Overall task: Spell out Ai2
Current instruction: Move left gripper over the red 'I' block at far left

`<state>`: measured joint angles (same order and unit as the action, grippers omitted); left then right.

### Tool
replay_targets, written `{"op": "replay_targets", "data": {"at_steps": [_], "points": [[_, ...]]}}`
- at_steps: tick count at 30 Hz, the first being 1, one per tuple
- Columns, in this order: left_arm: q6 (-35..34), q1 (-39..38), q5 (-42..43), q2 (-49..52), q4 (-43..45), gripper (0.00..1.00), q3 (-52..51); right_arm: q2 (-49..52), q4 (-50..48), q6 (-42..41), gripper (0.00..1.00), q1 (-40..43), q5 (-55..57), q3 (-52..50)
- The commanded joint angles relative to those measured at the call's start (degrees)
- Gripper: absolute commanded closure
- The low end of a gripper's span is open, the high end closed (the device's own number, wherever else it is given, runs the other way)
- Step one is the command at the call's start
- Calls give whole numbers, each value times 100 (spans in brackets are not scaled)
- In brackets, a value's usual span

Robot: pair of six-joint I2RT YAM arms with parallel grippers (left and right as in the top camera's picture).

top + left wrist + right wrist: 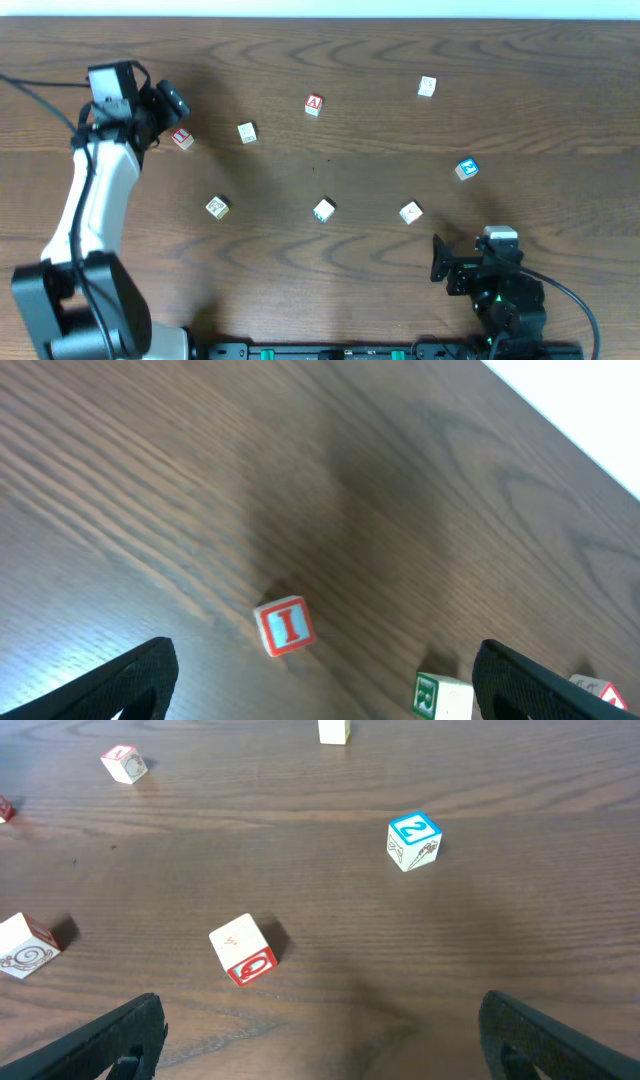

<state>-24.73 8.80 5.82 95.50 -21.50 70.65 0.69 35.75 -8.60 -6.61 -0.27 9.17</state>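
The table is dark brown with wavy wood grain. The I block shows a red letter on pale blue inside a red border. The 2 block has a blue-and-white top (a thin line drawing on its side). The A block is red and white

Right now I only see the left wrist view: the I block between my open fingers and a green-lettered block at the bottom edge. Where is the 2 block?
Observer: The 2 block lies on the right side of the table, far from the I block and closer to the right gripper.
Operator: There's a red corner at my frame's lower right edge. Is that the A?
Observer: Yes. The overhead view shows the A block letter up, past the green-lettered block, toward the table's middle.
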Motion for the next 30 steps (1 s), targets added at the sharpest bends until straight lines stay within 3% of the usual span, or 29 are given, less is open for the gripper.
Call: {"op": "replay_targets", "data": {"at_steps": [1,7,13,30], "points": [[-219,17,326,461,-151,5,551,-37,0,33,1,44,-42,-33],[-282,7,439,1268,-535,5,1241,-37,2,33,1,44,-42,-33],[-404,-11,542,1644,-522,5,1279,-37,2,33,1,44,-42,-33],[-448,-20,1038,1711,-623,5,1268,-37,2,33,1,44,-42,-33]]}}
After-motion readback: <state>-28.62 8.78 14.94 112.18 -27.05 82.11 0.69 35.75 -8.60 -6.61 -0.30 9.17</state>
